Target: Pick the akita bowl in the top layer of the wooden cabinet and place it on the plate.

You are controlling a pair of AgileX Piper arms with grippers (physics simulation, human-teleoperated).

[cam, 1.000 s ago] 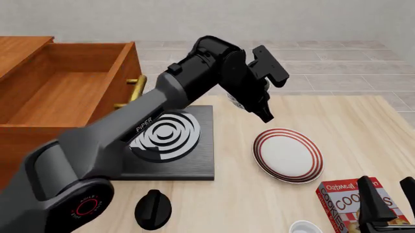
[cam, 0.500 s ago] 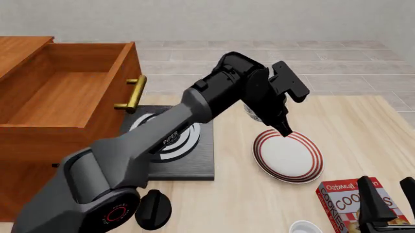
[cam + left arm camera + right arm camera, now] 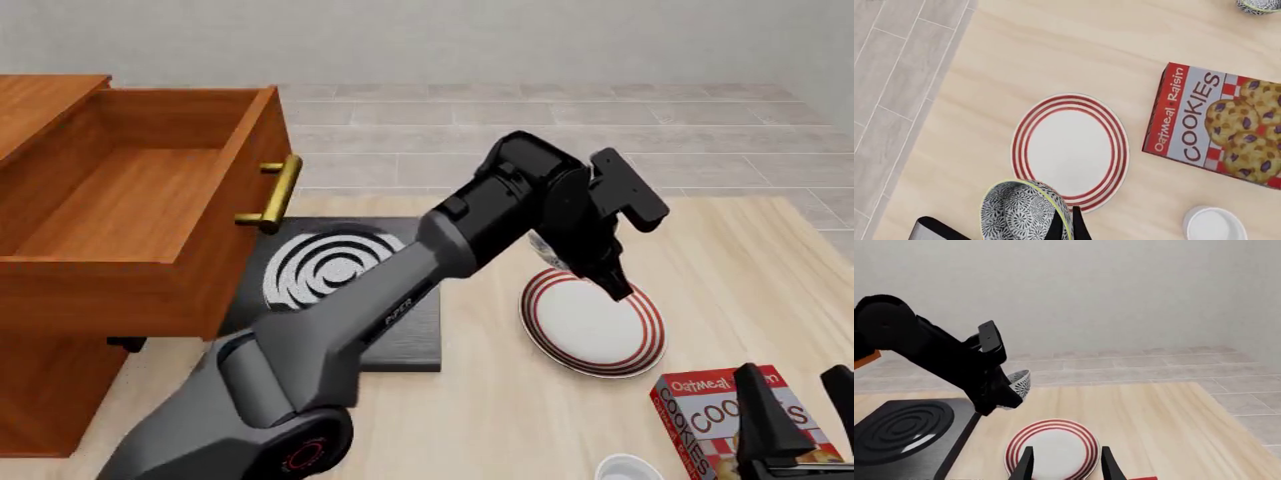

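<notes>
left pincer (image 3: pixel 607 283) clamped on akita bowl (image 3: pixel 1024 210) rim, bowl tilted above plate (image 3: pixel 591 322) edge | right pincer (image 3: pixel 1066 464) spread, holding nothing | top layer (image 3: pixel 127 210) pulled out

A black stove slab (image 3: pixel 400 330) with white spiral rings lies flat on the light wooden table (image 3: pixel 721 250). At the near right part of the table lies a red cookie box (image 3: pixel 694 405) with the words "Oatmeal Raisin COOKIES" and pictures of cookies on its face. Just beside the box stands a small plain white bowl (image 3: pixel 1214 223). One more small patterned bowl (image 3: pixel 1258 5) shows only partly at the picture edge of the left wrist view. Behind the table is a grey tiled floor (image 3: pixel 561 130) and a pale wall (image 3: pixel 467 40).
</notes>
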